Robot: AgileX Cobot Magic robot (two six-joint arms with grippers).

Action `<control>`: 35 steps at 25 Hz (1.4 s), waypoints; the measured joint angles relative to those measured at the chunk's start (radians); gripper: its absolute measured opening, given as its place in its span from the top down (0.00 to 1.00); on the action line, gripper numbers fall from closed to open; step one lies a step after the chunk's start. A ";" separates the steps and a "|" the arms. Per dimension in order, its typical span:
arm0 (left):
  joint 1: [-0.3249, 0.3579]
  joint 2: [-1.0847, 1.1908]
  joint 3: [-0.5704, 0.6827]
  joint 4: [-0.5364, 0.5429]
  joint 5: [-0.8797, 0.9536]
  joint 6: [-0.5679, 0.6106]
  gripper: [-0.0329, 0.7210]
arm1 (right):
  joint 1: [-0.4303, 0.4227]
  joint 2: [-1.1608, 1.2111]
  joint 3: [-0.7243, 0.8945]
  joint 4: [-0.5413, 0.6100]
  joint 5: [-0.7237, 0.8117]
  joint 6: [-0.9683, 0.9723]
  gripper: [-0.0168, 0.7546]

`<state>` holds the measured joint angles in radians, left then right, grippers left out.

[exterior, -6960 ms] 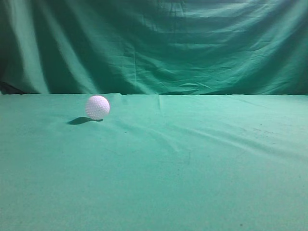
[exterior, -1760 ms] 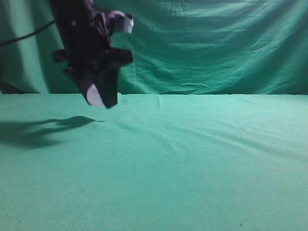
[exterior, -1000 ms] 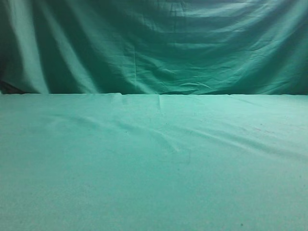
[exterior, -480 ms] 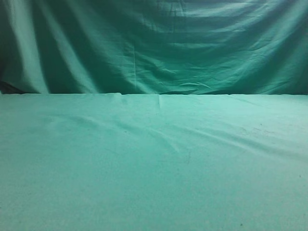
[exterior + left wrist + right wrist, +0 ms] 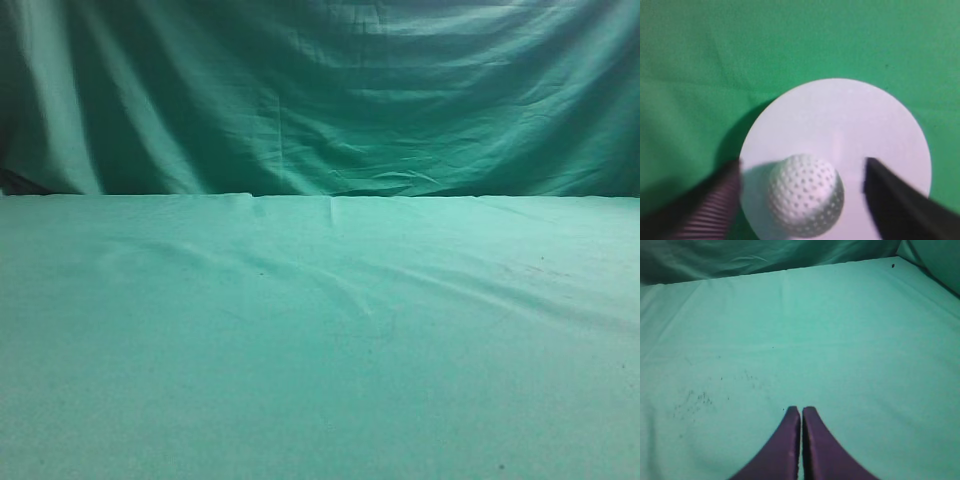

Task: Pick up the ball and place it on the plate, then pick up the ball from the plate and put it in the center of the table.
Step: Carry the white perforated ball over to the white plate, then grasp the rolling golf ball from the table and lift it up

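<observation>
The white dimpled ball (image 5: 805, 197) rests on the round white plate (image 5: 850, 115), near the plate's near edge, in the left wrist view. My left gripper (image 5: 801, 167) is open and straddles the ball, with a visible gap between each finger and the ball. My right gripper (image 5: 801, 412) is shut and empty, low over bare green cloth. The exterior view shows neither the ball, the plate nor any gripper.
Green cloth covers the table (image 5: 320, 340) and hangs as a backdrop (image 5: 320, 90) behind it. The cloth has soft wrinkles across the middle. Small dark specks (image 5: 695, 397) mark the cloth in the right wrist view.
The ball stood at the table's left, then my left arm held something white there and left the exterior view. That view has been unchanged for the last second.
</observation>
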<state>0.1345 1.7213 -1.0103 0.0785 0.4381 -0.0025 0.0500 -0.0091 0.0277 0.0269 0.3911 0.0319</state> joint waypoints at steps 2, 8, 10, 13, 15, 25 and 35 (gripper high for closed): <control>0.000 0.000 -0.006 -0.044 0.000 0.000 0.13 | 0.000 0.000 0.000 0.000 0.000 0.000 0.98; 0.000 -0.024 -0.123 -0.249 0.072 0.002 0.37 | 0.000 0.000 0.000 0.000 0.000 0.000 0.98; 0.000 -0.042 -0.184 -0.285 0.150 0.004 0.59 | 0.000 0.000 0.000 0.000 0.000 0.000 0.98; 0.000 -0.070 -0.278 -0.326 0.285 0.020 0.86 | 0.000 0.000 0.000 0.000 0.000 0.000 0.98; 0.000 -0.098 -0.325 -0.368 0.357 0.085 0.89 | 0.000 0.000 0.000 0.000 0.000 0.000 0.98; -0.029 -0.379 -0.352 -0.501 0.480 0.272 0.89 | 0.000 0.000 0.000 0.000 0.000 0.000 0.98; -0.357 -0.592 -0.352 -0.202 0.516 0.126 0.89 | 0.000 0.000 0.000 0.000 0.000 0.000 0.98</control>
<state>-0.2229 1.1294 -1.3619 -0.1236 0.9537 0.1234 0.0500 -0.0091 0.0277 0.0269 0.3911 0.0319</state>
